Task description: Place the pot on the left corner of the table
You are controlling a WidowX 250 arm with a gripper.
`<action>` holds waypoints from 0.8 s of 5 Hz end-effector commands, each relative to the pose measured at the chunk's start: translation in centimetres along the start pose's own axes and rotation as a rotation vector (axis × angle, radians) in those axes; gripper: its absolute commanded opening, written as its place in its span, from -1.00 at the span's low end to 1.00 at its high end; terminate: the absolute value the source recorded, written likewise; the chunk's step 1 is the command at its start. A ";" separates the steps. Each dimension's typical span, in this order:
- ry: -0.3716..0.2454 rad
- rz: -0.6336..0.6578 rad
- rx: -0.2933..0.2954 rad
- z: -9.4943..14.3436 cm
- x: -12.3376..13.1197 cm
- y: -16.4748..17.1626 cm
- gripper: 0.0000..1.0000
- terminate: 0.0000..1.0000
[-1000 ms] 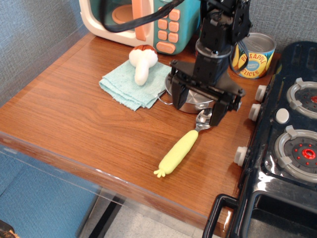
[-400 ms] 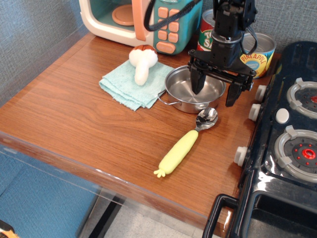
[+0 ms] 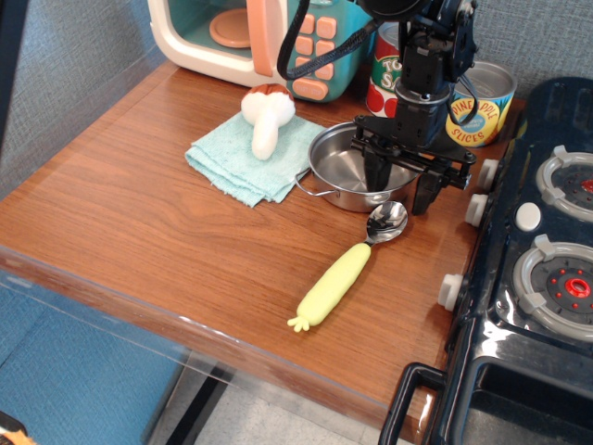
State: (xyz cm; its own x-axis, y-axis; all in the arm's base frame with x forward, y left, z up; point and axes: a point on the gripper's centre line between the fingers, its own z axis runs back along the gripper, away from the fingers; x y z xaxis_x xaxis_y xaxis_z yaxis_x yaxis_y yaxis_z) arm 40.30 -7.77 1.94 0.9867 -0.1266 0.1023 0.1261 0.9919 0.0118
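Cans [image 3: 478, 104] stand at one to two o'clock of the small shiny stainless-steel pot [image 3: 357, 171] on the brown wood-grain worktop [image 3: 167, 222]; teal cloth [image 3: 248, 158] at nine, yellow-handled spoon [image 3: 347, 269] at six. Pot's wire handle points toward eight. Black claw [image 3: 400, 183], fingers apart, straddles its right rim.

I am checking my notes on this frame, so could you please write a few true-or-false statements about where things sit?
1. The pot stands on the stove. False: it stands on the table, left of the stove.
2. The mushroom lies on the blue cloth. True.
3. The gripper is at the pot's right rim, one finger inside. True.
4. The spoon has a red handle. False: yellow.
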 end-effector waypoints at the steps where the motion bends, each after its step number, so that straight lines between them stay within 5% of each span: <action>1: -0.069 -0.027 0.015 2.1 1.4 0.0 -1.00 -1.00; 3: -0.146 -0.029 0.035 5.5 2.0 2.2 -1.00 -1.00; 4: -0.226 -0.011 0.006 9.2 0.9 3.2 -1.00 -1.00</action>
State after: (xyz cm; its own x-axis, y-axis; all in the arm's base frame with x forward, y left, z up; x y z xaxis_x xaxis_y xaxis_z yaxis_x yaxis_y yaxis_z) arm 40.03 -4.76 8.24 0.9611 -0.1287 0.2444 0.1302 0.9914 0.0101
